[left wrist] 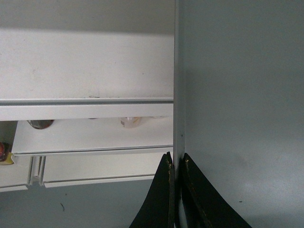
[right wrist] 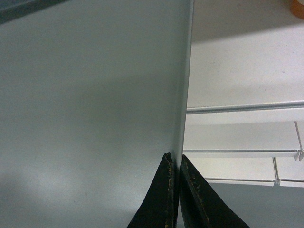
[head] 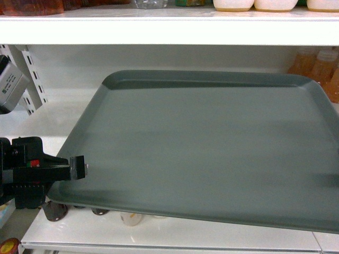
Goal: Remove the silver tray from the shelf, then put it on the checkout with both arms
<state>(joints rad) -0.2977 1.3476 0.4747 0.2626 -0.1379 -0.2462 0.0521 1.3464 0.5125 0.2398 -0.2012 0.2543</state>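
Silver tray (head: 206, 153) fills most of the head view, tilted with its far rim low against the white back wall and its near edge out past the front lip of the shelf (head: 175, 233). The left gripper (left wrist: 176, 164) pinches the tray's left rim: in its wrist view the two black fingers (left wrist: 159, 199) are pressed together with the thin rim edge running up from between them, tray surface to the right of the fingers and white shelf boards to their left. The right gripper (right wrist: 176, 161) clamps the opposite rim the same way, its fingers (right wrist: 199, 199) closed on the edge, tray surface to their left and shelf boards to their right. In the head view the left gripper (head: 79, 166) meets the tray's near-left edge; the right one is out of that view. Small jars (head: 130, 218) stand on the shelf board under the tray's near edge, below the left fingers.
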